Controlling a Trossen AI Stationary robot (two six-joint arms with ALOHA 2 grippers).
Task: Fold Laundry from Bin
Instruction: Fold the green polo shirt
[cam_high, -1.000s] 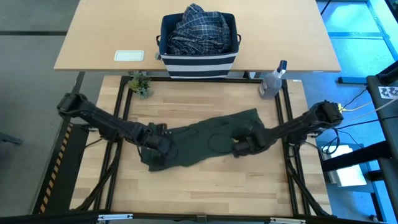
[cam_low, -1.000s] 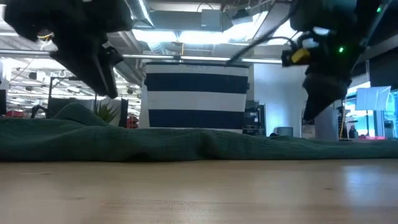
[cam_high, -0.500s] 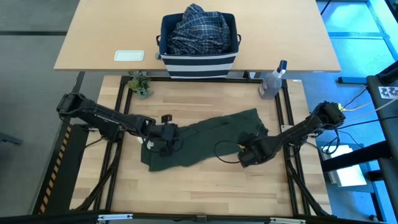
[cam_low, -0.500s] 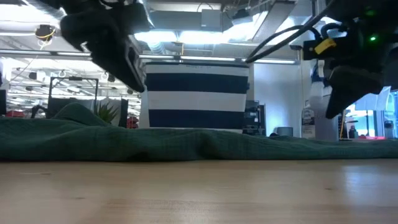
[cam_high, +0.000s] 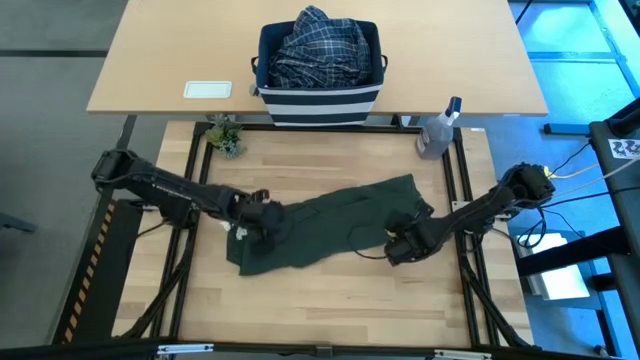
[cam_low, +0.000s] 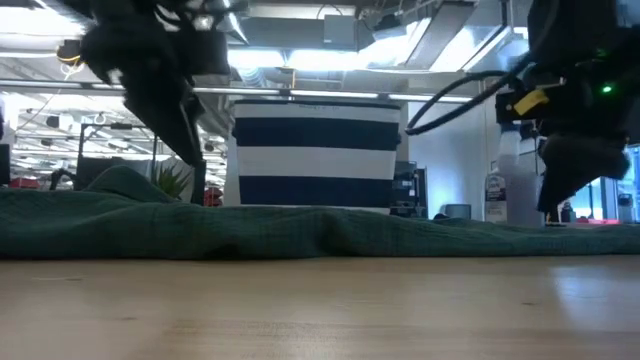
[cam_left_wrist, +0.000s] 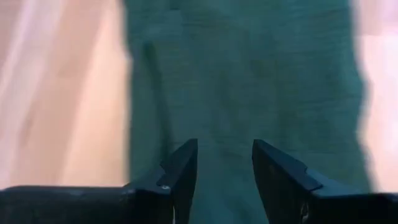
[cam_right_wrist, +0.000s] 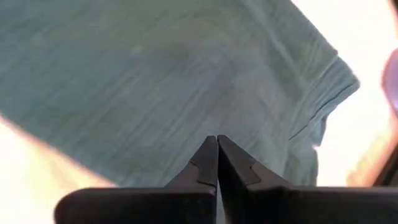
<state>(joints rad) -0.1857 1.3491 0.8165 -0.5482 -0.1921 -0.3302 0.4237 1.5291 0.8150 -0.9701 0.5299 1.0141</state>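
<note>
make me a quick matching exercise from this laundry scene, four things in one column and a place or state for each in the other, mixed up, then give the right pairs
Things
1. green garment
2. plaid shirt
3. left gripper
4. right gripper

Places or states
A. heaped in the striped bin
B. fingers shut, nothing between them, above the cloth
C. spread out flat on the wooden table
D. fingers apart, nothing between them, above the cloth

Pairs: 1-C, 2-A, 3-D, 4-B
</note>
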